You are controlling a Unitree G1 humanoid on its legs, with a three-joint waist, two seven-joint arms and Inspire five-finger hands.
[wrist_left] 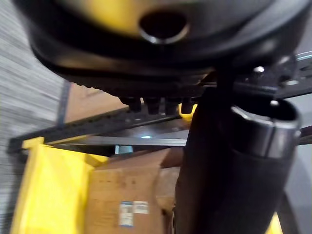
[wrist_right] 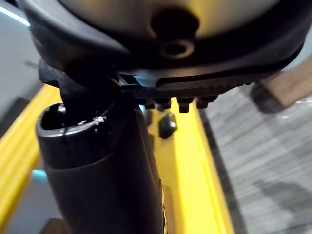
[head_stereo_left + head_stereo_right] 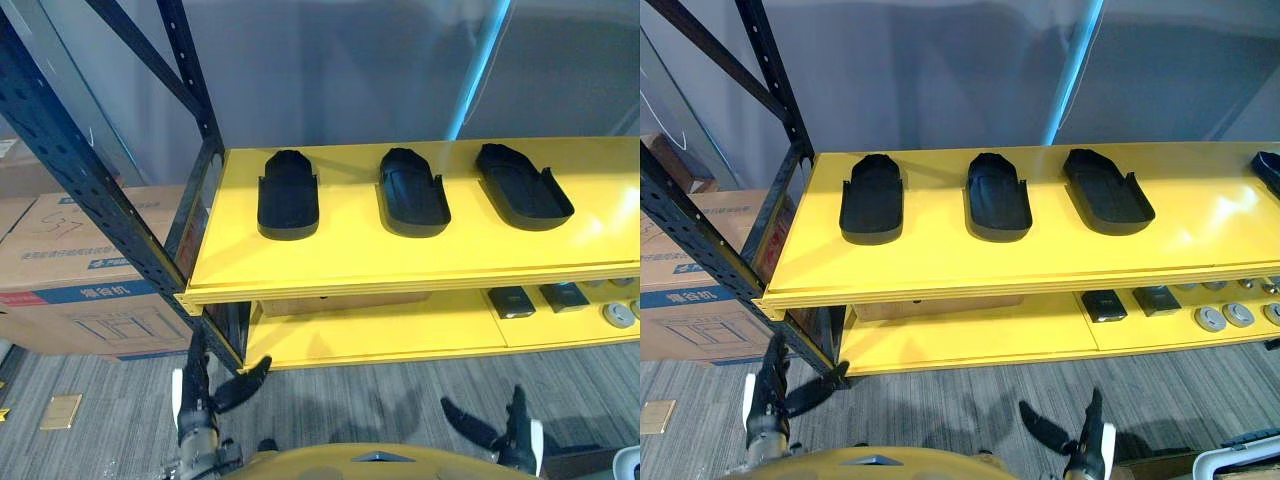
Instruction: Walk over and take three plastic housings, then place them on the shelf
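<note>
I am looking at stacked cardboard boxes (image 3: 80,260) sitting on the far left, behind the dark blue rack upright (image 3: 90,190). Low on the left, my left hand (image 3: 228,392) is hanging over the grey carpet (image 3: 380,400) in front of the rack, with its fingers loosely spread and carrying nothing.

On the yellow shelf (image 3: 400,255) three black plastic housings are lying in a row, apart from one another. The left housing (image 3: 288,195) is sitting near the upright. The middle housing (image 3: 412,192) is lying beside it, and the right housing (image 3: 522,186) is angling slightly towards the right. At the right edge of the right eye view, part of another black piece (image 3: 1268,170) is showing on the same shelf.

Below, the lower yellow shelf (image 3: 380,335) is carrying small dark blocks (image 3: 511,301) and round metal parts (image 3: 618,314) on its right side.

Low on the right, my right hand (image 3: 505,440) is hanging with its fingers relaxed and spread, also empty.
</note>
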